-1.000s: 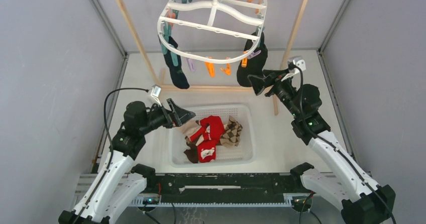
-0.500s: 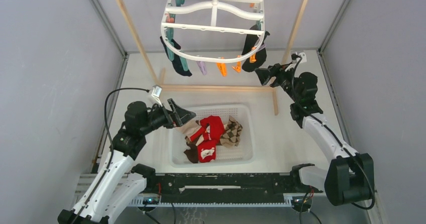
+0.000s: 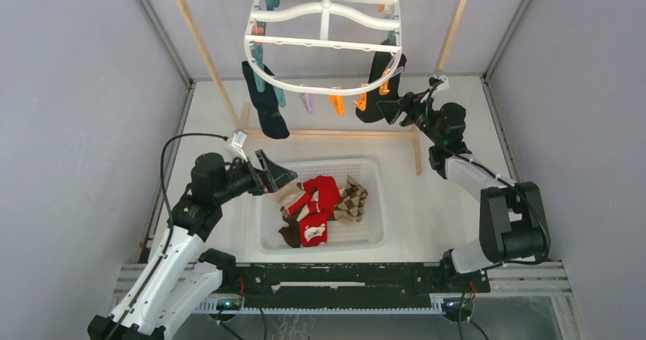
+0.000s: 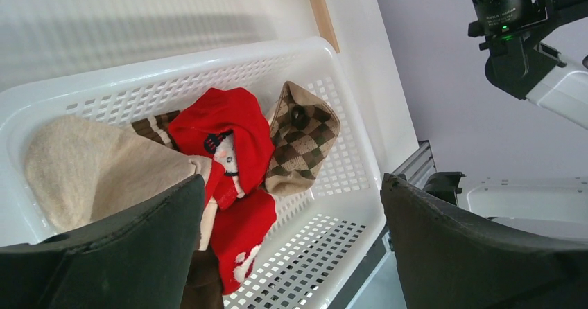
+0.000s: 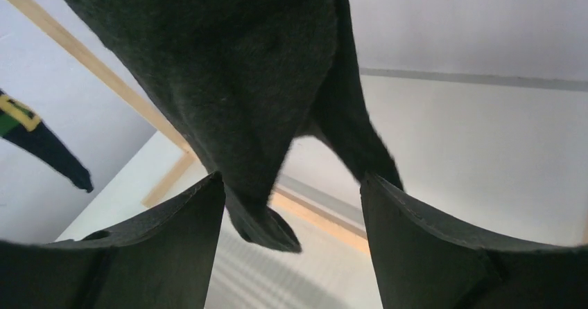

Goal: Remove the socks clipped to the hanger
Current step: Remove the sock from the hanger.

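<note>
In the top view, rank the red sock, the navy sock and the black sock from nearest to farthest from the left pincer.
1. Red sock, in the basket just right of the left pincer.
2. Navy sock, clipped on the hanger's left side.
3. Black sock, on the hanger's right side, by the right pincer.

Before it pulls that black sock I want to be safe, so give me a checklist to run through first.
1. Right claw open: ok.
2. Black sock between its fingers: ok, toe hangs there.
3. Left claw open, empty, at the basket: ok.
4. Which clip holds that sock: cannot tell.
5. Hanger cleared: not ok, navy sock hangs too.
</note>
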You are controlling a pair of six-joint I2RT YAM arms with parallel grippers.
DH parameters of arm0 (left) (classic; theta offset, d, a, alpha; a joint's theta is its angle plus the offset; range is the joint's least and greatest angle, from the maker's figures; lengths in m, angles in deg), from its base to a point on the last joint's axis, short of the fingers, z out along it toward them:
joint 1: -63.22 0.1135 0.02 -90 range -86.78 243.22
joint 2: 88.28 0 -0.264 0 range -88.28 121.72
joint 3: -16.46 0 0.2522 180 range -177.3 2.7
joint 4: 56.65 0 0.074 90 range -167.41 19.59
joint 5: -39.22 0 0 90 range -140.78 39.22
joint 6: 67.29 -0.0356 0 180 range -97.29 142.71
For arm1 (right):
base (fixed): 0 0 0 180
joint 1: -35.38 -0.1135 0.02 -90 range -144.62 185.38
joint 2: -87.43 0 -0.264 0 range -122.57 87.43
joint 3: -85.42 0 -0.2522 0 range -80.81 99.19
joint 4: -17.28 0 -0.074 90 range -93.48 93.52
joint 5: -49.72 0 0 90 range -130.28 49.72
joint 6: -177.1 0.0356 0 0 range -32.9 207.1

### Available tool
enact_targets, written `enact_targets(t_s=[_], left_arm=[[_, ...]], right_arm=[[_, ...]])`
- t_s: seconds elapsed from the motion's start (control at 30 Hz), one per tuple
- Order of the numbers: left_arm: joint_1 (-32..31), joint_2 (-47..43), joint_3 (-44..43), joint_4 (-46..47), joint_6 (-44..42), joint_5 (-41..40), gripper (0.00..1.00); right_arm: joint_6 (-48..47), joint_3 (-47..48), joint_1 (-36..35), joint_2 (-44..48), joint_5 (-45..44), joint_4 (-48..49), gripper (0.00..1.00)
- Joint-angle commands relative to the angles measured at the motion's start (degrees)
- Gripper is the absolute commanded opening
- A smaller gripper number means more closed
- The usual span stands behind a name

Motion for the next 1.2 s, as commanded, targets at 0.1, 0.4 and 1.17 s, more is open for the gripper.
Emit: enact_targets(t_s=[0.1, 0.4, 1.17], left_arm=[[-0.3, 1.0, -3.1, 1.4, -1.5, -0.5, 1.0], [-0.3, 0.6, -2.8, 1.5, -1.6, -0.3, 1.0], [-5.2, 8.5, -1.0, 28.4, 7.2, 3.3, 1.0]], right_arm=[[6.1, 5.4, -1.2, -4.2, 7.2, 12.7, 0.68], [7.9, 6.4, -3.9, -4.8, 9.0, 11.4, 0.12], [-1.2, 0.2, -19.0, 16.0, 3.2, -12.4, 0.0]])
